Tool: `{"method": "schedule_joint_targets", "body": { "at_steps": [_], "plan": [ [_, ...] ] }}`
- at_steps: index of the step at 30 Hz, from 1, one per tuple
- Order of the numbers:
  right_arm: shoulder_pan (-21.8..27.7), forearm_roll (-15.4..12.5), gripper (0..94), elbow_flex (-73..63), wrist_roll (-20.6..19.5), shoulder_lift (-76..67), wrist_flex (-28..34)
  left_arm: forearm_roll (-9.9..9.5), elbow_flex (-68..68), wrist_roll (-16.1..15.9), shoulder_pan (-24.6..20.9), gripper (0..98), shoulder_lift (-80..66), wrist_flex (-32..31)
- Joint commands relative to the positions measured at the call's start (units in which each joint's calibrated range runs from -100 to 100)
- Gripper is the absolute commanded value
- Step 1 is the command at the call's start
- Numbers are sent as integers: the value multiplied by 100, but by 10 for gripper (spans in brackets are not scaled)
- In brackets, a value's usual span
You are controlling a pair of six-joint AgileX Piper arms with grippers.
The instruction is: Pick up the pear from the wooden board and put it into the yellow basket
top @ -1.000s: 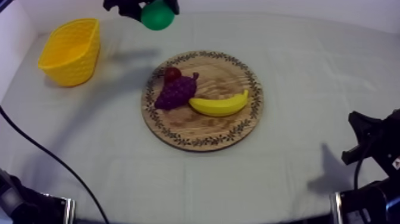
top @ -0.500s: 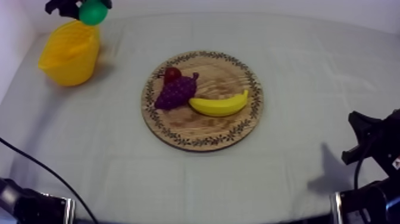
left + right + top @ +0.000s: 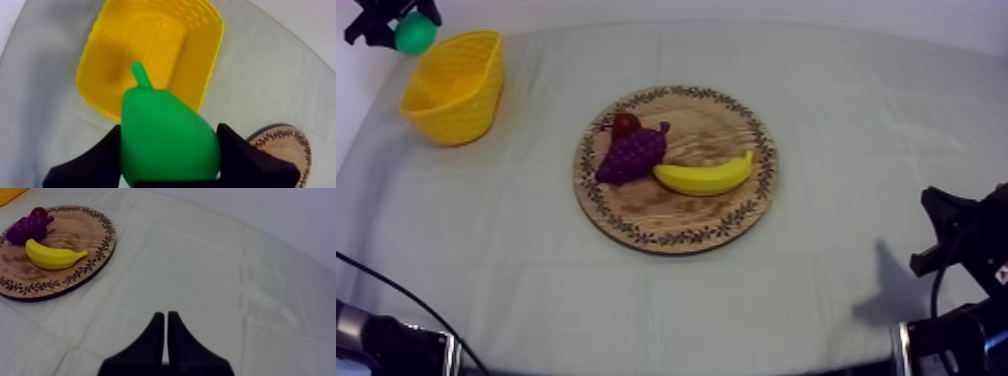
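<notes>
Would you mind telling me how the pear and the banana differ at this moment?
The pear is green; the banana is yellow. The pear is plump with a short stalk, while the banana is long and curved. The pear is held in the air in the jaws of the left gripper near the yellow basket; the banana lies on the wooden board beside the grapes. Both are toy fruit.

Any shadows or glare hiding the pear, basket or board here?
Top view: no glare; one soft shadow on the cloth at the right, off the board. Left wrist view: a shadow patch inside the basket, past the pear in the left gripper. Right wrist view: even light, thin shadow under the board's near rim.
</notes>
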Motion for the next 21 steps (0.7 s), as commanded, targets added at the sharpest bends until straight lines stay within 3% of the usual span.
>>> {"method": "schedule_joint_targets", "body": {
  "at_steps": [1, 21],
  "plan": [
    [1, 1, 4, -5, 1, -4, 2, 1, -34, -11, -108, 416, 38, 0],
    [1, 1, 4, -5, 1, -4, 2, 130, -1158, -97, -228, 416, 2044, -420]
  ]
}}
